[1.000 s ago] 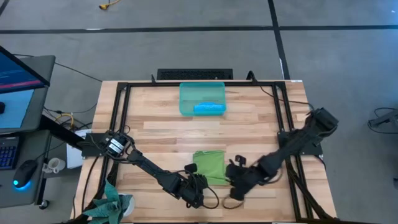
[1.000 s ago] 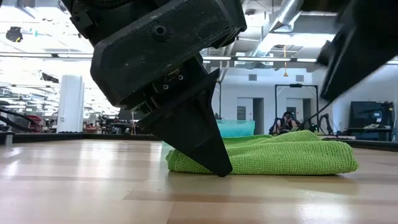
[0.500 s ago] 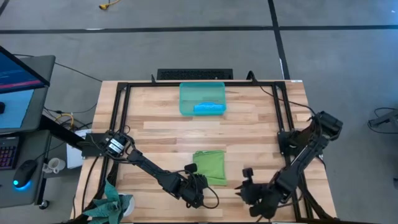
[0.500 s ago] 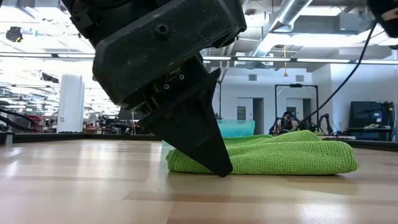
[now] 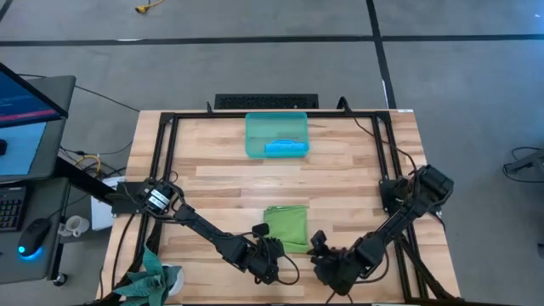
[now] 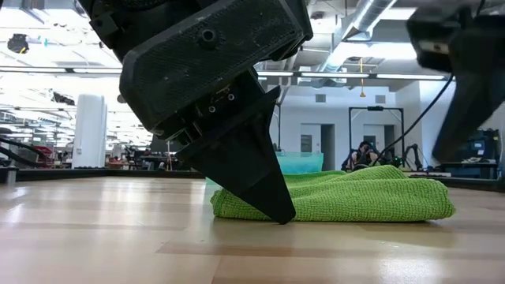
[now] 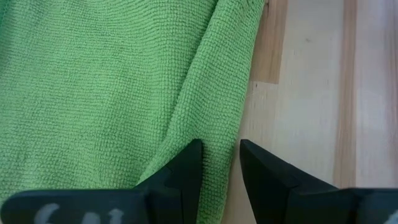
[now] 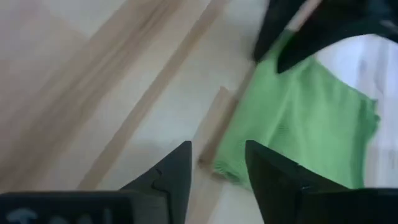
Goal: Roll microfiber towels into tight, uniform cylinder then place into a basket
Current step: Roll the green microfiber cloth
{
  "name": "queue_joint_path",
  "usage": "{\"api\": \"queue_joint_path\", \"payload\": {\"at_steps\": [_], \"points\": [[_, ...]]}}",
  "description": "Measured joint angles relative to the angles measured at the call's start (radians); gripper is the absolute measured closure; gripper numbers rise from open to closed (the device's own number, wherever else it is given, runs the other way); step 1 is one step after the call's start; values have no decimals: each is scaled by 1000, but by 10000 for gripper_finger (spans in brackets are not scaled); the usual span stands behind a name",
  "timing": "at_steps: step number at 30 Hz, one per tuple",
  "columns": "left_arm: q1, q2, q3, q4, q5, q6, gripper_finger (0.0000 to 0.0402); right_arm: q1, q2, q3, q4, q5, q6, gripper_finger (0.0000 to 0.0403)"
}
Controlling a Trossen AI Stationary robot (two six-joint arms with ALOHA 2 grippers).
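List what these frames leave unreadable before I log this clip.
- Blue towel in the basket: too small in the high view to tell how tightly it is rolled.
- Green towel: its left end is hidden behind the left gripper in the low view.
- Right gripper: the right wrist view is motion-blurred, so its height over the table is unclear.

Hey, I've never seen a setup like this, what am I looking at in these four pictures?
Two dark robot arms work at a wooden table. One camera looks straight down, one sits at tabletop height, and one rides on each wrist. A lime green towel lies folded near the front edge. The left gripper stands part open astride that towel's edge. The right gripper hangs open just beside the towel, holding nothing. At the far side sits a teal basket with a rolled blue towel already inside.
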Motion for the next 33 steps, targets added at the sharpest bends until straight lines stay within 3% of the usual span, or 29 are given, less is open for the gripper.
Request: {"api": "queue_joint_path", "payload": {"at_steps": [9, 22, 28, 33], "points": [[0, 0, 0, 1, 0, 0, 300, -54, 68, 1, 9, -5, -28, 199], [0, 0, 0, 1, 1, 0, 300, -135, 69, 3, -18, -43, 141, 209], [0, 0, 0, 1, 2, 4, 300, -183, 69, 3, -27, -111, 252, 236], [0, 0, 0, 2, 2, 8, 300, -225, 69, 3, -40, -165, 330, 293]]}}
